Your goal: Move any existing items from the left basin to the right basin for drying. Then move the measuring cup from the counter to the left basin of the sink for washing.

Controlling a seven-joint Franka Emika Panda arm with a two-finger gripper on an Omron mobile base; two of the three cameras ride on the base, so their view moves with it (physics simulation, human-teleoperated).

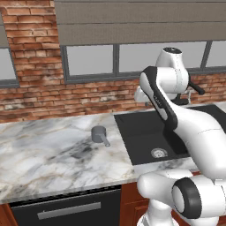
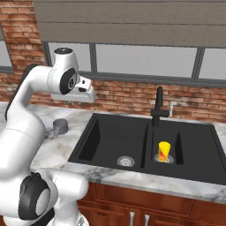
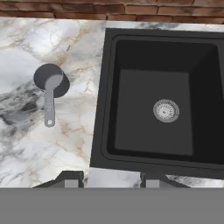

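Open, empty gripper [image 3: 112, 177] hovers high above the counter [image 3: 26, 144]. At ten o'clock the cup [image 3: 51, 81] stands upright; its thin handle could slip or tip.

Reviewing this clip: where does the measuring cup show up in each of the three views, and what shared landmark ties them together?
Left base view: measuring cup at centre, on the counter, left of the sink.
Right base view: at the left, beside the arm.
Hand view: upper left, handle pointing down.
Shared landmark: the left basin's silver drain.
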